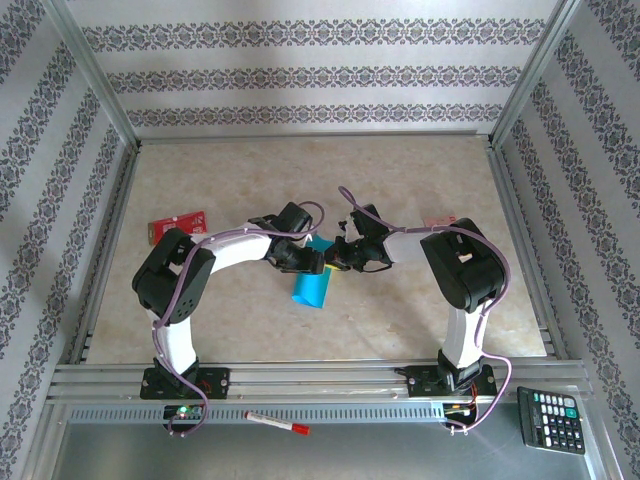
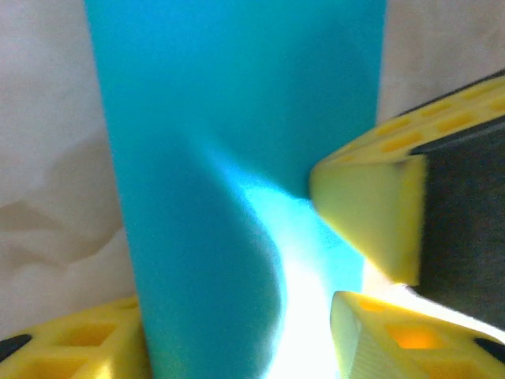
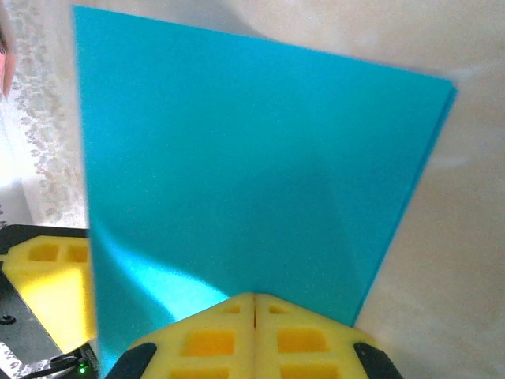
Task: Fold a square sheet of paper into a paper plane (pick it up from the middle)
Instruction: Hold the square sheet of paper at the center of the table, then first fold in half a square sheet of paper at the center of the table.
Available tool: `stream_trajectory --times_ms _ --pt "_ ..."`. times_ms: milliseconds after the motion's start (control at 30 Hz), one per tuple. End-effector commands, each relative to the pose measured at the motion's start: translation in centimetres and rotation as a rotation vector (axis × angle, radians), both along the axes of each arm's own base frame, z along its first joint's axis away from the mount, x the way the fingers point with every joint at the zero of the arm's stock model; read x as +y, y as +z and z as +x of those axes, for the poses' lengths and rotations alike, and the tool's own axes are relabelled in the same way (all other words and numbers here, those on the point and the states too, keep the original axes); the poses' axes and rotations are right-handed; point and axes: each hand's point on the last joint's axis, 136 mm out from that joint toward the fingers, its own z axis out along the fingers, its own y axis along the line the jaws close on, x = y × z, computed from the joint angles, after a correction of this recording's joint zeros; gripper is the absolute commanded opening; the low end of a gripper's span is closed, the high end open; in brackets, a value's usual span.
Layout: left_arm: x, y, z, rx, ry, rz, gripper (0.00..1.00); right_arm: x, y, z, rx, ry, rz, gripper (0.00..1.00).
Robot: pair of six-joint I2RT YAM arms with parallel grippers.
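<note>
The square sheet of paper [image 1: 311, 286] is teal-blue, folded to a smaller rectangle and resting on the table at its middle between the two arms. In the right wrist view the paper [image 3: 237, 158] shows as a flat panel, and my right gripper [image 3: 254, 304] is shut on its near edge with the yellow fingers pressed together. In the left wrist view the paper [image 2: 197, 158] runs as a bowed vertical strip through my left gripper [image 2: 237, 347], whose yellow fingers stand apart on either side of it. The right gripper's fingers [image 2: 371, 221] hold the strip's right edge. From above, the left gripper [image 1: 303, 258] and right gripper [image 1: 343, 256] nearly touch.
A small red-and-white card [image 1: 178, 222] lies at the back left, and another red piece [image 1: 438, 221] lies behind the right arm. On the front ledge lie a red-capped marker [image 1: 278, 424] and a calculator [image 1: 551, 418]. Aluminium frame posts and patterned walls surround the table [image 1: 400, 320].
</note>
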Motion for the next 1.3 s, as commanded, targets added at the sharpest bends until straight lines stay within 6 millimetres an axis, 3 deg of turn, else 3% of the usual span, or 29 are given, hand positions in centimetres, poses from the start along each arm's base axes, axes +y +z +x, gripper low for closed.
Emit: stream_trajectory --times_ms 0,133,200,400,500,667,833,1100,1200,1267 --pt "4.2 0.7 -1.1 0.029 0.059 0.166 0.6 -3.8 -6.6 -3.2 0.139 -0.04 -0.218 0.0" --pt "4.3 3.2 -0.7 -0.018 0.08 0.15 0.63 -3.9 -6.7 -3.3 0.141 -0.043 -0.22 0.0" --pt "3.2 4.3 -0.6 -0.027 0.081 0.073 0.61 -3.9 -6.7 -3.3 0.14 -0.042 -0.22 0.0" --pt "-0.9 5.5 -0.1 0.014 0.053 -0.138 0.34 -4.0 -6.7 -3.3 0.139 -0.045 -0.221 0.0" --pt "-1.7 5.0 0.6 0.016 0.041 -0.155 0.23 -4.1 -6.7 -3.3 0.14 -0.048 -0.221 0.0" --pt "-2.5 3.9 1.6 0.024 0.025 -0.16 0.16 -4.2 -6.7 -3.4 0.144 -0.051 -0.222 0.0" --pt "-1.3 1.6 2.5 0.05 0.055 -0.133 0.15 -4.3 -6.8 -3.3 0.146 -0.052 -0.226 0.0" --pt "1.7 -2.3 1.9 0.114 0.094 -0.054 0.15 -4.6 -7.0 -3.5 0.15 -0.054 -0.241 0.0" --pt "2.0 -2.9 1.7 0.129 0.1 -0.048 0.15 -4.7 -7.1 -3.6 0.151 -0.053 -0.244 0.0" --pt "1.5 -2.2 1.8 0.127 0.099 -0.078 0.16 -4.6 -7.0 -3.6 0.15 -0.052 -0.243 0.0"
